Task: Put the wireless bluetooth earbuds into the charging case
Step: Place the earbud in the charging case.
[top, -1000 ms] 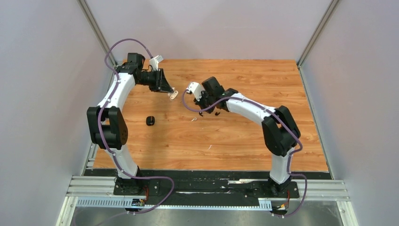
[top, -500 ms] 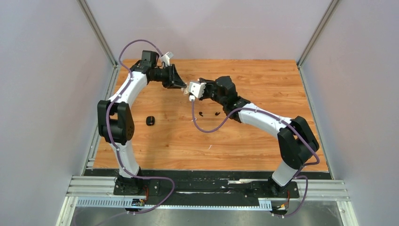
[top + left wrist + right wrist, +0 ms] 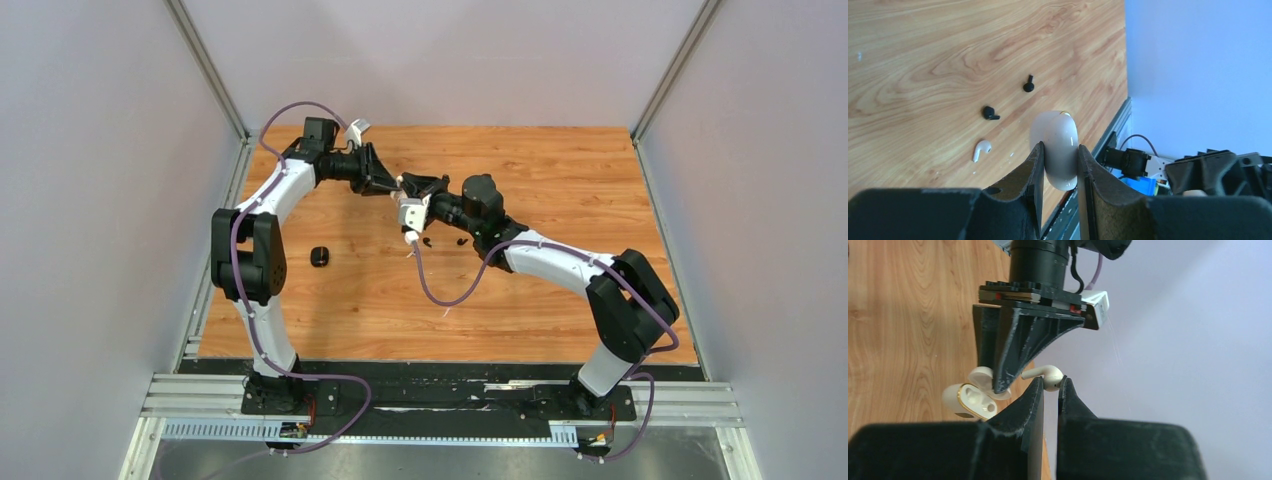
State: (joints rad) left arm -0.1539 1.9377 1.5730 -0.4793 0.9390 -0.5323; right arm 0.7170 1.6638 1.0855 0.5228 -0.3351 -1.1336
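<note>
Top view, left to right: a black pebble-shaped case (image 3: 319, 256) lies alone on the worktop (image 3: 560, 180), beside the left arm's elbow. The left arm rises from its base, then its forearm stretches right along the far edge. Its tool (image 3: 390, 186) meets the right tool (image 3: 408, 185) tip to tip above the worktop. Just nearer than that meeting point lie the left black earbud (image 3: 428, 241) and the right black earbud (image 3: 461, 241), apart from each other. The right arm bends with its elbow out at far right, forearm running back left. What the tools hold is too small to make out from here.

Left wrist view: the left tool is clamped narrow on a white charging case (image 3: 1060, 150), seen edge-on, so the lid does not show. On the worktop below lies a loose white earbud (image 3: 981, 149), near the two black ones.

Right wrist view adds what the others lack — the case is open, lid hinged back, inner rim gold. The right tool is closed on a second white earbud (image 3: 1047, 375), stem pointing toward the left tool's finger. This earbud sits just beside and above the open case, not in it. Whether the stem touches that finger, I cannot tell.
</note>
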